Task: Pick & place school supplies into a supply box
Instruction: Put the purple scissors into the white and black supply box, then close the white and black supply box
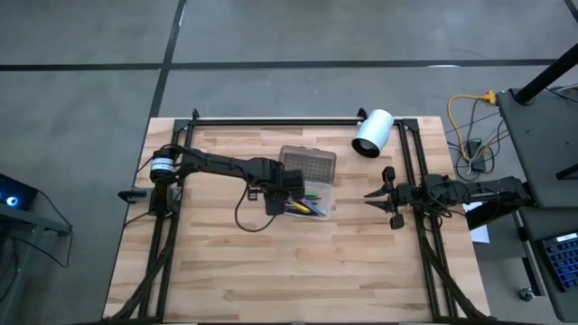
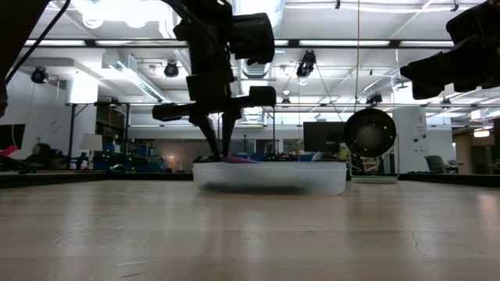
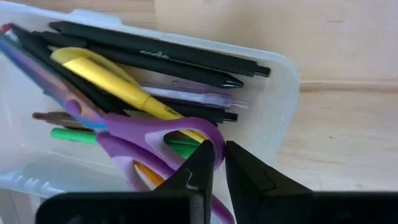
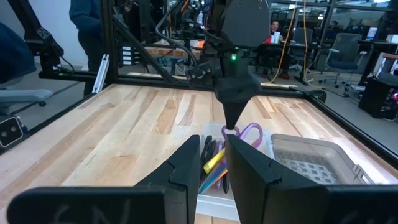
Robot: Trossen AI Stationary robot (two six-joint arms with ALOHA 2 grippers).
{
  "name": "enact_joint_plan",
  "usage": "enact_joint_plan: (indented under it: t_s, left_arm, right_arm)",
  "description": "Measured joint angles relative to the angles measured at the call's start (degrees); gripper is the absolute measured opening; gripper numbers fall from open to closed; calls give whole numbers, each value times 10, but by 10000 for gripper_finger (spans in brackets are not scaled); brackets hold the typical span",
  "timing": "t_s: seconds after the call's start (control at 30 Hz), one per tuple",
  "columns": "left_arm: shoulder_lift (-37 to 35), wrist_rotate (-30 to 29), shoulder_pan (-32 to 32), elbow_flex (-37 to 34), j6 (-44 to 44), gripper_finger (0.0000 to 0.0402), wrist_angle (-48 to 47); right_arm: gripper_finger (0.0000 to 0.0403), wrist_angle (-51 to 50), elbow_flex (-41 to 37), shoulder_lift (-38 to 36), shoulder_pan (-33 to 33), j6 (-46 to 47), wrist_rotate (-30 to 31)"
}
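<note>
The supply box (image 1: 316, 203), a clear plastic case, lies mid-table with its grey dotted lid (image 1: 309, 163) open on the far side. Inside lie black pens (image 3: 161, 56), a yellow one (image 3: 106, 78), a green one (image 3: 71, 134) and the purple-handled scissors (image 3: 143, 134). My left gripper (image 3: 219, 163) points down over the box's left end, shut on the scissors. My right gripper (image 4: 211, 152) waits level at the table's right edge, its fingers slightly apart with nothing between them. My left gripper pinches the rim of one purple handle loop (image 3: 215, 147) of the scissors between its two fingertips. The fingers come from above, pointing steeply down. The handle end is up at about the box's rim (image 4: 250, 133), while the blade end (image 3: 37, 68) lies on the pens inside.
A white cylinder (image 1: 372, 133) lies on its side at the back right of the table. Black frame rails (image 1: 271, 120) run along the far and side edges. Bare wood spreads in front of the box. People and chairs show in the room beyond.
</note>
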Motion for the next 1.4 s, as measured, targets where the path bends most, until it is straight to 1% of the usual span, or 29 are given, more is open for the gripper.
enact_joint_plan:
  t_s: [0.33, 0.5, 0.6, 0.73, 0.97, 1.07, 1.27, 1.4]
  left_arm:
    - [0, 1, -1, 0, -22, 24, 5]
    - [0, 1, -1, 0, -67, 24, 5]
    - [0, 1, -1, 0, -117, 25, 5]
    - [0, 1, -1, 0, -163, 25, 4]
    - [0, 1, -1, 0, -189, 28, 4]
    - [0, 1, -1, 0, -195, 48, 4]
    - [0, 1, -1, 0, -255, 113, 6]
    - [0, 1, -1, 0, -267, 135, 6]
  right_arm:
    - [68, 0, 0, 0, 0, 0, 0]
    - [68, 0, 0, 0, 0, 0, 0]
    - [68, 0, 0, 0, 0, 0, 0]
    - [68, 0, 0, 0, 0, 0, 0]
    - [68, 0, 0, 0, 0, 0, 0]
    - [68, 0, 0, 0, 0, 0, 0]
    - [68, 0, 0, 0, 0, 0, 0]
    - [68, 0, 0, 0, 0, 0, 0]
